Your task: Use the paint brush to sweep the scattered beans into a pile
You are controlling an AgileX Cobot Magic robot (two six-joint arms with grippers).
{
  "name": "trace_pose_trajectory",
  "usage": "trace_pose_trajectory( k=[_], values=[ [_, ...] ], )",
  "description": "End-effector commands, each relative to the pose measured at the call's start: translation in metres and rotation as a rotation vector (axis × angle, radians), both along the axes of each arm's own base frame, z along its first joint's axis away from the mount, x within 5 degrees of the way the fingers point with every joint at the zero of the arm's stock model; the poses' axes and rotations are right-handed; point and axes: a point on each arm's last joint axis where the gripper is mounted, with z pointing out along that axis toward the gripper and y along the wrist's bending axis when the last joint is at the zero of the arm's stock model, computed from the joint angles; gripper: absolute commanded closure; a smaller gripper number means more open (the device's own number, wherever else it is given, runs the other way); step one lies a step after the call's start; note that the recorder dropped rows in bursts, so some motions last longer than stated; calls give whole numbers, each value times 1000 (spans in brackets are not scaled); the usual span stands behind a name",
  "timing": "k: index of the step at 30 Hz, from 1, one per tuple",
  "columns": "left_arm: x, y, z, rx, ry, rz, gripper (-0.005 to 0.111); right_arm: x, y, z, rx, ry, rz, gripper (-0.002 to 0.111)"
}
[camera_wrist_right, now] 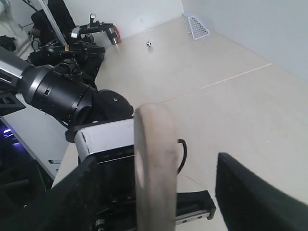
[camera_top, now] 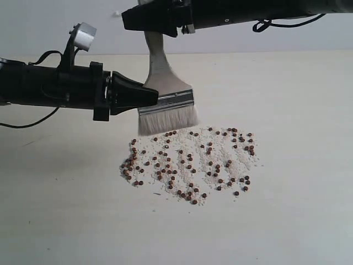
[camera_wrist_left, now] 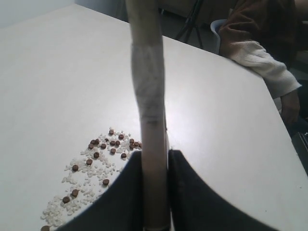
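Note:
The paint brush hangs upright, its whitish bristles just above the back left edge of the pile of reddish-brown beans and white grains on the table. My left gripper is shut on the brush at the ferrule and lower handle. In the left wrist view the handle runs between the fingers of the left gripper, with beans to one side. My right gripper stands open around the handle's upper end. The right wrist view shows the handle between the right gripper's wide-apart jaws, with a gap on both sides.
The pale table stretches round the pile. A seated person's sleeve and hand lie beyond the table's far edge. In the right wrist view the left arm sits below, with a small ball and net on the table.

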Motion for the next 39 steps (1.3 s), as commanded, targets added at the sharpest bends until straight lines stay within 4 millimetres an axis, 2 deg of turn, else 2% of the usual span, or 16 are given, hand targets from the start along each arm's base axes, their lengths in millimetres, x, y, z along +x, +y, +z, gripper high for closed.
trace_pose_trajectory(
  k=[1, 4, 6, 7, 8, 9, 11, 15, 23, 26, 31, 33, 36, 39],
  values=[
    [0, -1, 3, -16, -10, -9, 107, 0, -1, 2, 5, -17, 6, 47],
    [0, -1, 3, -15, -6, -10, 107, 0, -1, 2, 3, -18, 7, 51],
    [0, -1, 3, -13, -7, -11, 107, 0, -1, 2, 1, -18, 8, 63],
    [0, -1, 3, -13, -7, -11, 107, 0, -1, 2, 1, -37, 11, 79],
    [0, -1, 3, -12, -7, -13, 107, 0, -1, 2, 1, -52, 13, 88],
    [0, -1, 3, -12, -7, -13, 107, 0, -1, 2, 0, -93, 18, 101],
    [0, -1, 3, -12, -7, -13, 107, 0, 0, 2, -3, -140, 27, 108],
    [0, -1, 3, -12, -7, -13, 107, -1, 0, -1, -33, -191, 50, 108],
    [0, -1, 4, -16, 4, -7, 104, -3, -1, -6, -86, -155, 71, 108],
    [0, -1, 4, -15, 3, -9, 89, -4, -2, -6, -95, -139, 72, 108],
    [0, -1, 5, -18, 0, -6, 53, -4, -2, -6, -95, -116, 68, 108],
    [0, -1, 6, -19, 3, -5, 45, -3, -1, -6, -87, -109, 63, 108],
    [-1, 0, 7, -12, 15, -10, 39, -3, -1, -4, -63, -97, 50, 108],
    [0, 5, 12, -12, 17, 2, 39, -4, -2, 5, -49, -79, 37, 108]
  ],
)
